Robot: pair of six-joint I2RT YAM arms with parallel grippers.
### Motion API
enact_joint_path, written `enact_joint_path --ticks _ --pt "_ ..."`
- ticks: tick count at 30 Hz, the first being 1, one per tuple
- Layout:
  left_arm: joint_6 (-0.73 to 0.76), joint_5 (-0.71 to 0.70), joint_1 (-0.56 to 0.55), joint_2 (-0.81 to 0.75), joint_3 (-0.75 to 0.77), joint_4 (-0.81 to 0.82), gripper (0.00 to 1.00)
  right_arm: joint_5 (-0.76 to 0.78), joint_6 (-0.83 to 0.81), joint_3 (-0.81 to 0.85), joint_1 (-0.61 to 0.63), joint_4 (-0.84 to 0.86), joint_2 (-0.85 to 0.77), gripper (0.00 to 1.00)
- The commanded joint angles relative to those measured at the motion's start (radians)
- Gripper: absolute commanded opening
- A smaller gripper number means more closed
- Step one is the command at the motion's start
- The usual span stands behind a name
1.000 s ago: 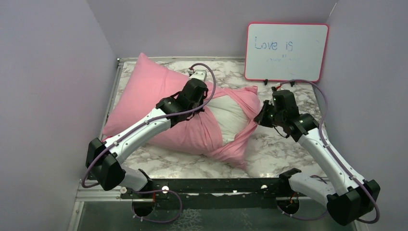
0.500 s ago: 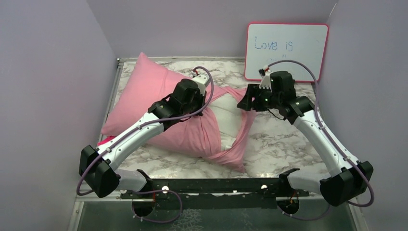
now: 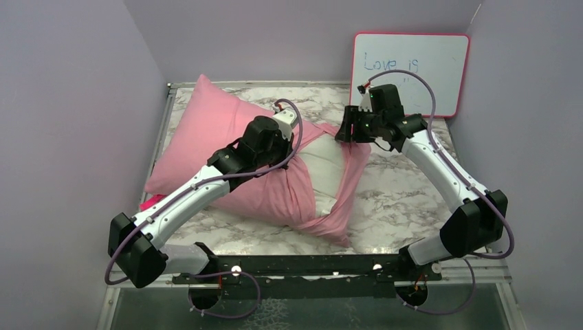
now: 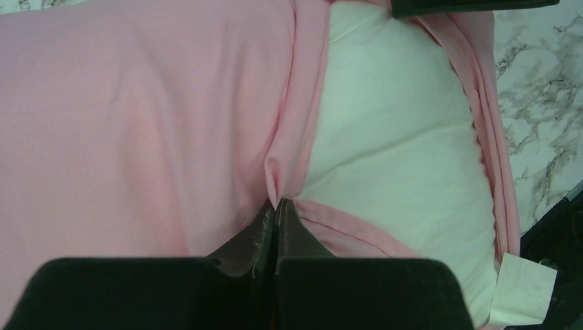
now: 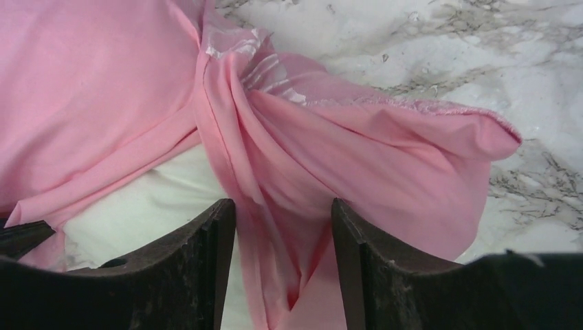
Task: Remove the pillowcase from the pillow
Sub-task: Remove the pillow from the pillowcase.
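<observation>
The pink pillowcase (image 3: pixel 220 130) covers the left part of the white pillow (image 3: pixel 326 161), whose right end is bare inside the open mouth. My left gripper (image 3: pixel 291 136) sits on top of the pillow, shut on a pinched fold of the pillowcase hem (image 4: pixel 278 180); its fingertips (image 4: pixel 276 206) meet with pink cloth between them. My right gripper (image 3: pixel 346 132) hovers at the far right corner, open, its fingers (image 5: pixel 220 220) standing apart over a bunched twist of pillowcase (image 5: pixel 295 158). White pillow (image 5: pixel 151 199) shows left of that twist.
A pink-framed whiteboard (image 3: pixel 410 72) leans on the back wall behind the right arm. Lilac walls close in both sides. The marble table (image 3: pixel 405 199) lies bare to the pillow's right. A white label (image 4: pixel 522 282) hangs from the pillow's end.
My right arm swung back and to the left, from beside the pillow's right end to over the pillowcase's far corner, and its gripper opened. The left gripper kept its pinch and shifted slightly.
</observation>
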Motion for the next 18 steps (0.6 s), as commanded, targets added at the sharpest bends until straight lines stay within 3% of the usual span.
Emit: enact_joint_path --ticks 1,6,12,15,17,18 --pt "0.004 0.021 -0.002 -0.04 -0.019 -0.059 0.0 0.044 -0.048 0.048 -0.006 -0.005 -0.005 0.58" --pt "-0.005 0.038 -0.005 -0.039 0.021 -0.078 0.0 0.044 -0.069 0.101 -0.006 -0.05 0.034 0.63" --pt "-0.007 0.021 -0.006 -0.04 0.027 -0.081 0.0 -0.224 -0.107 0.103 -0.005 -0.065 0.071 0.5" --pt "-0.014 0.021 -0.006 -0.04 0.024 -0.082 0.0 -0.175 -0.096 0.077 -0.006 -0.063 0.07 0.47" --pt "-0.015 0.022 -0.006 -0.04 0.023 -0.082 0.0 -0.057 -0.09 0.085 -0.006 -0.093 0.079 0.32" --pt "-0.014 0.023 -0.005 -0.041 0.023 -0.084 0.0 0.02 -0.079 0.088 -0.006 -0.101 0.078 0.2"
